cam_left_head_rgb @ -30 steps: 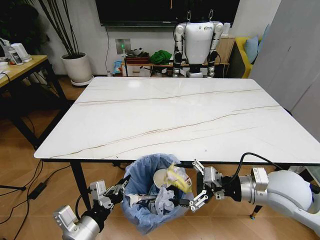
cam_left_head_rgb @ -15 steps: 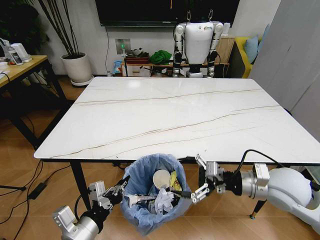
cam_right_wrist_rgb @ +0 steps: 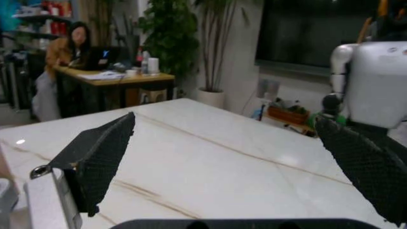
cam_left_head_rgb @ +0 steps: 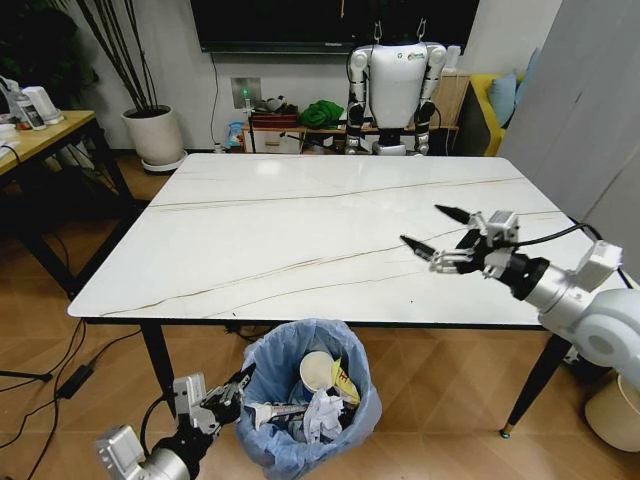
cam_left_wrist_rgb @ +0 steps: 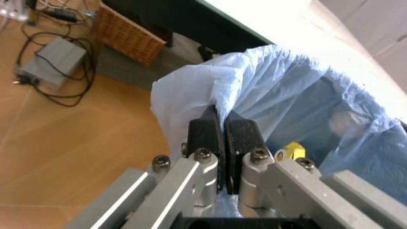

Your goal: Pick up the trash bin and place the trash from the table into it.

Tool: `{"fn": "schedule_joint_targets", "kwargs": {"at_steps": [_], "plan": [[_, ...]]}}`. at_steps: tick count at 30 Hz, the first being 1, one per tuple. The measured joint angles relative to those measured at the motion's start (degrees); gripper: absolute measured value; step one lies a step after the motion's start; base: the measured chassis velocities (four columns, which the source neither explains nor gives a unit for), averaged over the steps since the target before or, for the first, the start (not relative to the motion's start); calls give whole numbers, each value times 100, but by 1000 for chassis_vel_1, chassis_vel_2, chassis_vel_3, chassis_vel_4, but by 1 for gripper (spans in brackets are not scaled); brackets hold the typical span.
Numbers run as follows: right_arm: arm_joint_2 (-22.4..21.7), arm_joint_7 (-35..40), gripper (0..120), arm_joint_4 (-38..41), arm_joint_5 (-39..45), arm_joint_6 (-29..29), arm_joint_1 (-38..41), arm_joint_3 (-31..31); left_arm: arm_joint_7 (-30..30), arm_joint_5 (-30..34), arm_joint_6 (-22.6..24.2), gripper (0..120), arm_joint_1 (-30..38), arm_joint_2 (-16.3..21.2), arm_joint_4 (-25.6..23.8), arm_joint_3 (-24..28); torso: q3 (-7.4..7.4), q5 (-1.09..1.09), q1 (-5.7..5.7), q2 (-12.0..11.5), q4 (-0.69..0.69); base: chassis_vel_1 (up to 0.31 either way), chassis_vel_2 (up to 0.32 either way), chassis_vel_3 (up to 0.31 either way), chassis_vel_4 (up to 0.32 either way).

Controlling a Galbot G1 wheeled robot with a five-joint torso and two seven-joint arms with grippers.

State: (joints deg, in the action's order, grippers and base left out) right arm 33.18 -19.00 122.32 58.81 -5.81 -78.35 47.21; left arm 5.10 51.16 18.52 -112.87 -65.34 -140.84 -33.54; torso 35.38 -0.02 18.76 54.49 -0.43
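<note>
Down at about 6 o'clock in the head view, the bin hangs just off the table edge, its left gripper pinched tight on the blue bag rim so trash can drop in. Cup and papers lie inside. At 3 o'clock the right gripper hovers wide open, empty, above the table.

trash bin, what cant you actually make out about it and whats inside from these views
- Head view: the trash bin's base is cut off by the picture's lower edge.
- Head view: deeper trash is hidden under the paper cup and crumpled papers; the bag hides the bin's wall.
- Left wrist view: the left claw, shut on the bag's rim, blocks the near side; a pale item inside is too blurred to name.
- Right wrist view: the open right claw faces the table, not the bin.
</note>
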Motion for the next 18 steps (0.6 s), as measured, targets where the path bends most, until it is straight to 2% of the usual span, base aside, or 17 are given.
{"fn": "schedule_joint_targets", "kwargs": {"at_steps": [1,3,7,8,11,12,14,17,18], "plan": [[168,0,100,3,0,-55,-168,280,41,-49,-13,0,-36,-1,-29,-25,0,3,0,0,-1,0,0,0,0],[291,-4,100,18,-10,-80,-294,465,76,-79,-19,0,-59,-2,-53,-42,0,2,0,0,-1,0,0,0,0],[960,-152,100,181,-143,-132,-1058,1341,200,-199,-28,0,-111,32,-121,-121,0,4,0,0,-1,0,0,0,0],[960,-152,100,181,-143,-132,-1058,1341,200,-199,-28,0,-111,32,-121,-121,0,4,0,0,-1,0,0,0,0],[1481,-275,100,307,-260,-115,-1740,2126,272,-298,-36,0,-96,88,-148,-142,0,2,0,0,-3,0,0,0,0],[1481,-275,100,307,-260,-115,-1740,2126,272,-298,-36,0,-96,88,-148,-142,0,2,0,0,-3,0,0,0,0],[1954,-320,100,403,-437,-41,-2243,2673,296,-471,-74,0,-106,90,-149,-138,-1,0,0,0,-3,0,0,0,0],[2384,-443,100,462,-552,85,-2596,2942,342,-624,-169,0,-132,88,-119,-148,-1,2,0,0,-1,0,0,0,0],[2384,-443,100,462,-552,85,-2596,2942,342,-624,-169,0,-132,88,-119,-148,-1,2,0,0,-1,0,0,0,0]]}}
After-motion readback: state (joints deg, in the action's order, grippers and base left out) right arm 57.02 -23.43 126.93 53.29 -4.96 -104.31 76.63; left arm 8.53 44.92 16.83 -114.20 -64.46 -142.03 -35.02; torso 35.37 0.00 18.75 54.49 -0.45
